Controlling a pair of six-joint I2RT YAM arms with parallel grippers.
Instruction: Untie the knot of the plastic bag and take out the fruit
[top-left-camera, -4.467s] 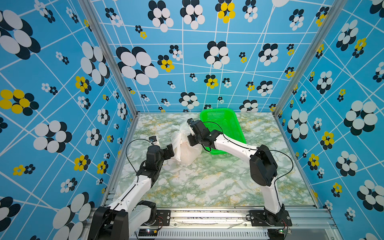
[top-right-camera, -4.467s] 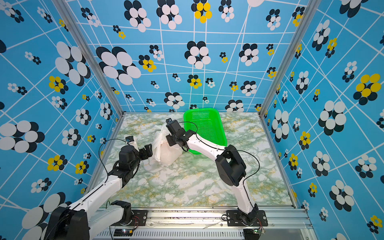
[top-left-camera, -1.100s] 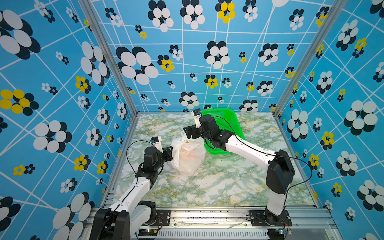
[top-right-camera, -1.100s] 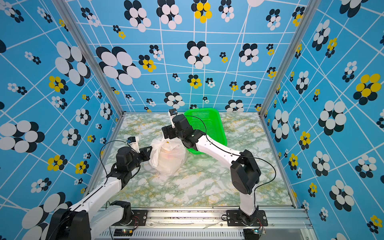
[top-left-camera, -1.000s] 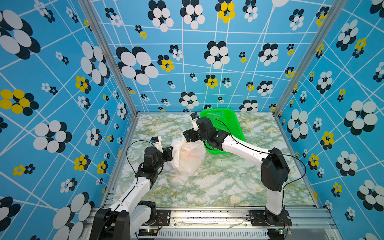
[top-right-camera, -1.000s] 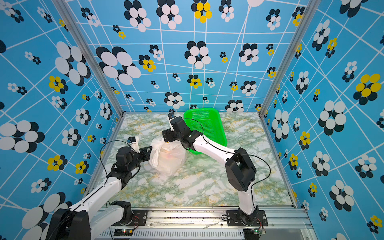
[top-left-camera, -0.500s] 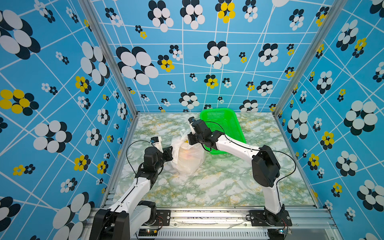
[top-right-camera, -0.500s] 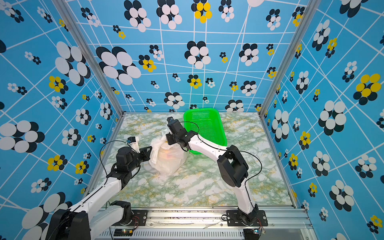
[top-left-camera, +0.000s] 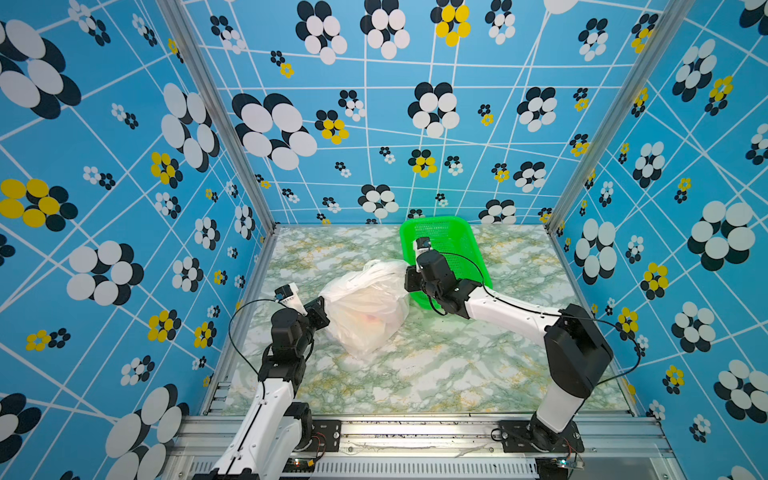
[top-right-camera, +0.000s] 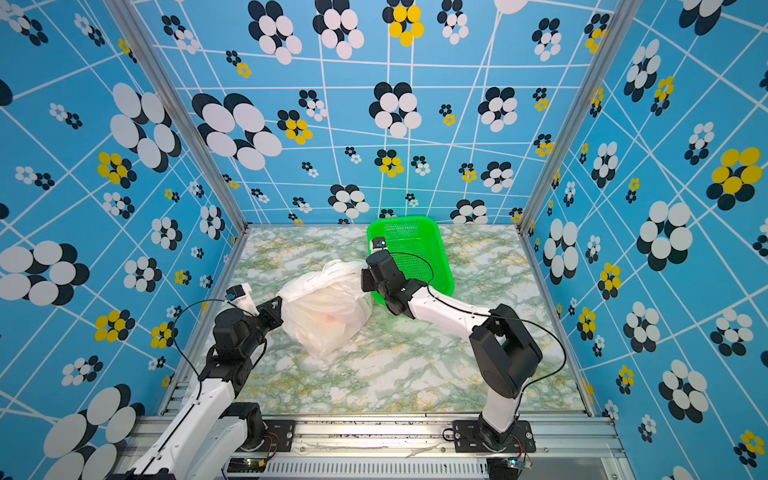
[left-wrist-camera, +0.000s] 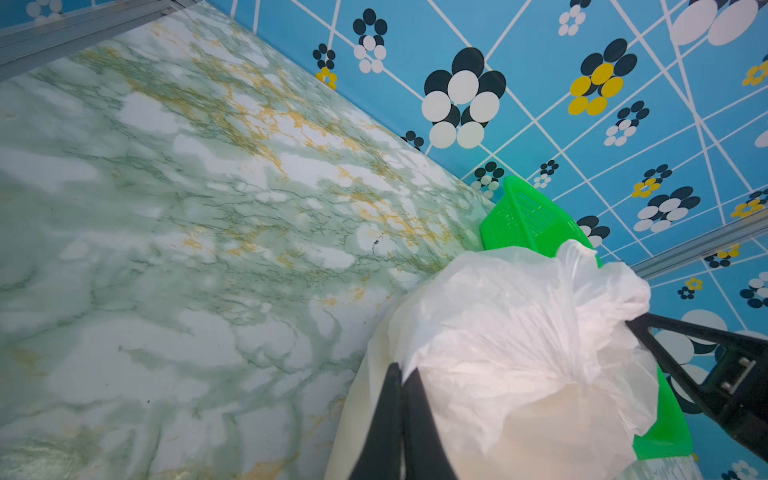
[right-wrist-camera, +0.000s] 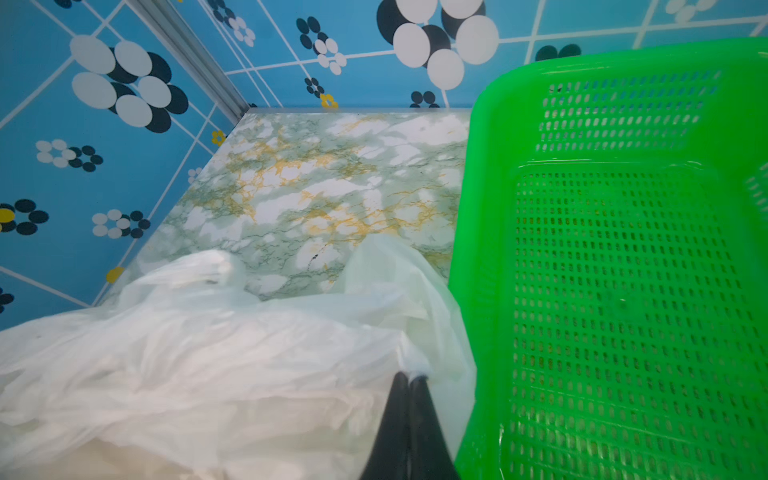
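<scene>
Though hidden from top views, right fingers (right-wrist-camera: 395, 424) pinch plastic bag (right-wrist-camera: 199, 374).

The crinkled, translucent white plastic bag (top-left-camera: 365, 307) is pinched between the left pincer (left-wrist-camera: 401, 370) and right pincer (right-wrist-camera: 409, 376); reddish fruit (top-left-camera: 368, 319) is glimpsed inside.

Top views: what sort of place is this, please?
Probably a robot test cell, not a home: two robot arms bolted to an aluminium frame, enclosed by printed blue flower-pattern walls.
</scene>
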